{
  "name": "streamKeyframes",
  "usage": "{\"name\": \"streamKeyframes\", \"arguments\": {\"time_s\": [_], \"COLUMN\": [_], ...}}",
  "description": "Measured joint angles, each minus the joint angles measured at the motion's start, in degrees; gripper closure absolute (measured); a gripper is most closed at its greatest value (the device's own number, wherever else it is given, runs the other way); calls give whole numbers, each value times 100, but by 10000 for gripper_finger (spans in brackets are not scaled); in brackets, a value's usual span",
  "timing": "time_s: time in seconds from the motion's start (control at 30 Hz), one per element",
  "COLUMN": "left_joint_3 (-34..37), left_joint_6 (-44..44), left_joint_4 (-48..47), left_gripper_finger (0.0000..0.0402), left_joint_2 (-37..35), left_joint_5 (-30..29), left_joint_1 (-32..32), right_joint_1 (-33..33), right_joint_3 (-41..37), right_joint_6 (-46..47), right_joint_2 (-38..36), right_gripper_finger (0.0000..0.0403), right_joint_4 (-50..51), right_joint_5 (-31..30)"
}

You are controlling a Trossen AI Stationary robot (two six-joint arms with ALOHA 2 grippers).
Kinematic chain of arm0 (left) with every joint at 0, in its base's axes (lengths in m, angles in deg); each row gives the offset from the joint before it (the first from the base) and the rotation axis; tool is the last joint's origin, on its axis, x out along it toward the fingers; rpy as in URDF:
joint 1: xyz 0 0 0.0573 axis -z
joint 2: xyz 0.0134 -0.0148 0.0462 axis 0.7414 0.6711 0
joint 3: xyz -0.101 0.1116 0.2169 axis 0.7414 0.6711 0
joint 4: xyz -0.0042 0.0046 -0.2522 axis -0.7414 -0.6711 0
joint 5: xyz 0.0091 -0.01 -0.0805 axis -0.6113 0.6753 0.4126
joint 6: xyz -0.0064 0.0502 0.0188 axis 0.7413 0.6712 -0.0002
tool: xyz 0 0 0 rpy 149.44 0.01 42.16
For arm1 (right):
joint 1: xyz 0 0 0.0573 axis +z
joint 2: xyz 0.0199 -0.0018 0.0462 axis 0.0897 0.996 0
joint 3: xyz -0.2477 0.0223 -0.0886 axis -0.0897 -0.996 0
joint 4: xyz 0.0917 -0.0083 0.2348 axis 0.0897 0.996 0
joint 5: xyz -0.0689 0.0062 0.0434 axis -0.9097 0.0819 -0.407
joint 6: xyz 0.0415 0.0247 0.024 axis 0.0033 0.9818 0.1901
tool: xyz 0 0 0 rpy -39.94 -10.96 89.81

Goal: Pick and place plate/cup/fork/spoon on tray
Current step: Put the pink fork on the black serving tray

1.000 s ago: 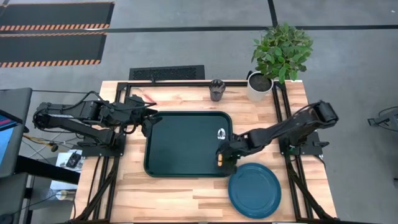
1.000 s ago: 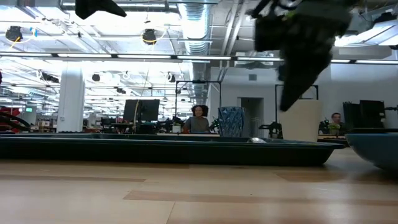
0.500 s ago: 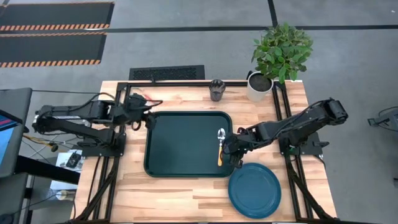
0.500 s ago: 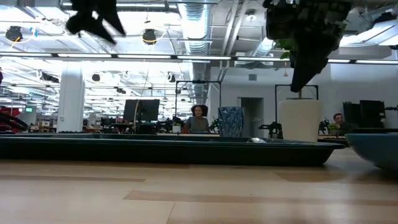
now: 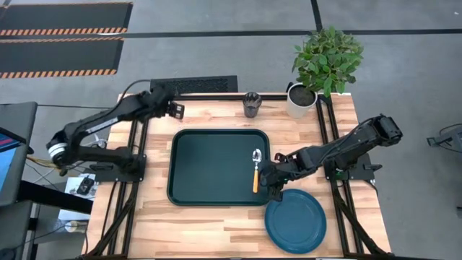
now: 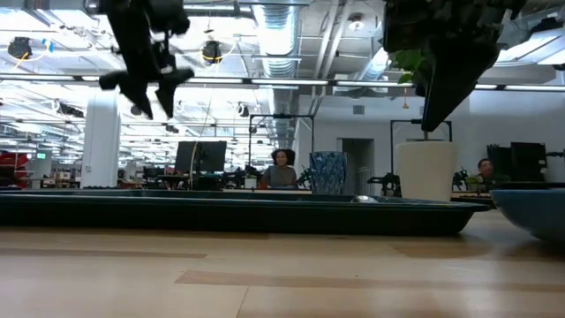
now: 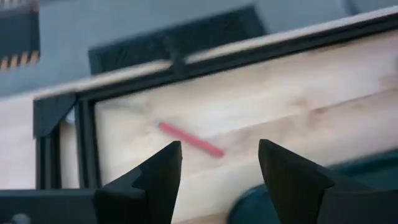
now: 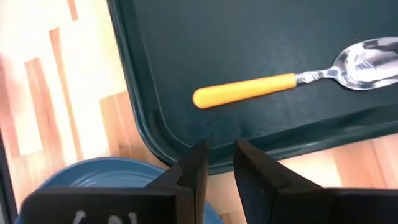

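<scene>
The dark green tray (image 5: 209,166) lies mid-table. The orange-handled spoon (image 5: 255,170) lies flat in the tray by its right edge, and also shows in the right wrist view (image 8: 249,90). The blue plate (image 5: 295,220) rests on the table near the tray's near right corner. The dark cup (image 5: 251,103) stands at the far edge. The red-handled fork (image 7: 186,138) lies on the wood near the far left corner. My left gripper (image 7: 219,146) hangs open above the fork. My right gripper (image 8: 221,146) hovers over the tray's near right corner, its fingers a narrow gap apart, touching nothing.
A white pot with a green plant (image 5: 317,68) stands at the far right corner. Black frame rails (image 7: 81,143) run along the table's far and side edges. Bare wood lies near the tray's near edge (image 5: 209,231).
My right gripper has risen a little by the tray's near right corner, and the spoon lies uncovered in the tray. My left gripper has come down and gone from the tray's left edge toward the table's far edge, ending above the fork.
</scene>
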Motion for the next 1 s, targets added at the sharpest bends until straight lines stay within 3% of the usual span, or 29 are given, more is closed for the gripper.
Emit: {"name": "streamKeyframes", "arguments": {"time_s": [0.17, 0.43, 0.77, 1.0], "left_joint_3": [0, -2, -2, -52], "left_joint_6": [557, 456, 3, -274], "left_joint_4": [257, 842, 1305, 1507], "left_gripper_finger": [198, 198, 198, 203], "left_joint_2": [594, 1647, 2994, 3091], "left_joint_5": [862, 1273, 1509, 1467], "left_joint_1": [-1014, -1849, -2230, -2280], "right_joint_1": [73, 65, 65, 65], "right_joint_3": [0, 0, 0, 0], "right_joint_6": [-17, -63, -143, -295], "right_joint_2": [0, 0, 0, 0], "right_gripper_finger": [301, 301, 301, 301], "right_joint_4": [13, 17, -3, -58], "right_joint_5": [-132, -132, -134, -139]}}
